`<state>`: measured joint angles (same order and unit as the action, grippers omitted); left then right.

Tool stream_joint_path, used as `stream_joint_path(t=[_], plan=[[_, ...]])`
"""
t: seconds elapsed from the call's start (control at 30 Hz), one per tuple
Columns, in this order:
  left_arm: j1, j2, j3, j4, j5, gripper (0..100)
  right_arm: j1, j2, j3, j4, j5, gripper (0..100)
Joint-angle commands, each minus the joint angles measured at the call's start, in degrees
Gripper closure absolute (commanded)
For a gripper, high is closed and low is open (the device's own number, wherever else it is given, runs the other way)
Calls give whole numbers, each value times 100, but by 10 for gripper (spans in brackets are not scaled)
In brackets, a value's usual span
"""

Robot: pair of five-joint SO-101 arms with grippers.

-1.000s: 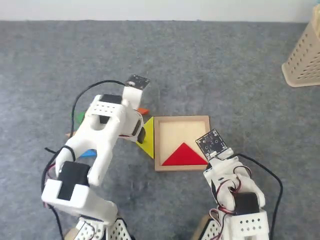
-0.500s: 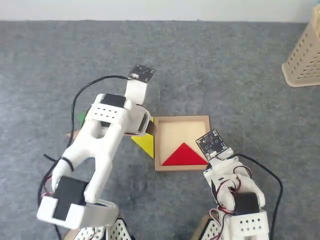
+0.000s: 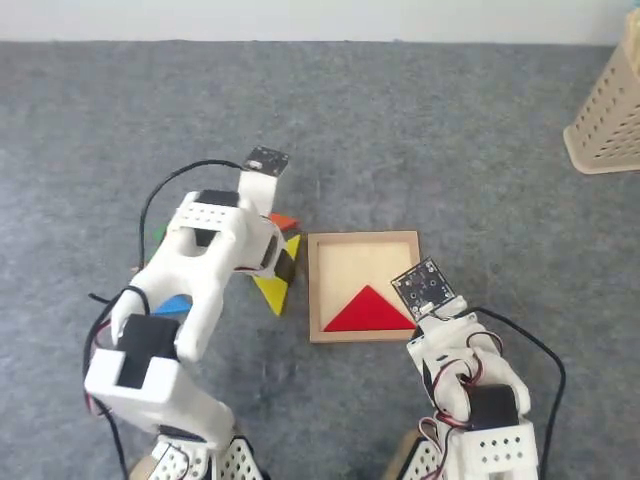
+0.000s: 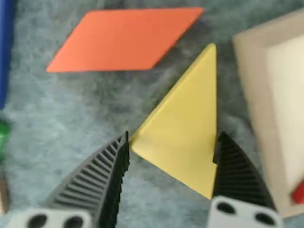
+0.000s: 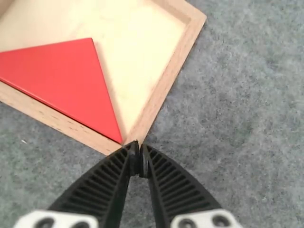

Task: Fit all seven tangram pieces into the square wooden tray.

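The grey counter (image 3: 450, 130) carries everything, with a pale slotted basket (image 3: 608, 110) at its right edge near the far corner. The left arm (image 3: 190, 300) stretches out from the near edge, bent over the loose pieces.

The square wooden tray (image 3: 365, 237) sits a bit right of the middle, nearer the near edge. The red triangle (image 3: 368, 310) lies flat inside it, its long side along the tray's near wall.

Just off the tray's left side, the yellow triangle (image 4: 185, 137) lies on the counter. The left gripper (image 4: 173, 140) is spread wide over it, one of its fingers (image 4: 114, 166) at each side and the tips at the piece's edges. I can't tell whether they press on it.

The orange parallelogram (image 4: 126, 38) lies just beyond the yellow one, apart from it. A blue piece (image 3: 175, 306) and a green piece (image 3: 158, 236) peek out from under the left arm.

The right gripper (image 5: 139, 152) is pinched together on nothing, its tips just off the tray's near right corner.
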<state>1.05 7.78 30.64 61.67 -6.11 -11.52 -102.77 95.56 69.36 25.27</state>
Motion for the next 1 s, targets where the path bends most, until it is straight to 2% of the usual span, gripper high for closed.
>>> stream_joint_path(t=[0.0,0.73,0.97], plan=[[-132,18,-84,-35,-352,728,-13,-127,88,40,62,991],[-88,35,198,26,-422,728,-13,-127,88,40,62,991],[-9,756,-321,598,-413,728,-13,-127,88,40,62,991]])
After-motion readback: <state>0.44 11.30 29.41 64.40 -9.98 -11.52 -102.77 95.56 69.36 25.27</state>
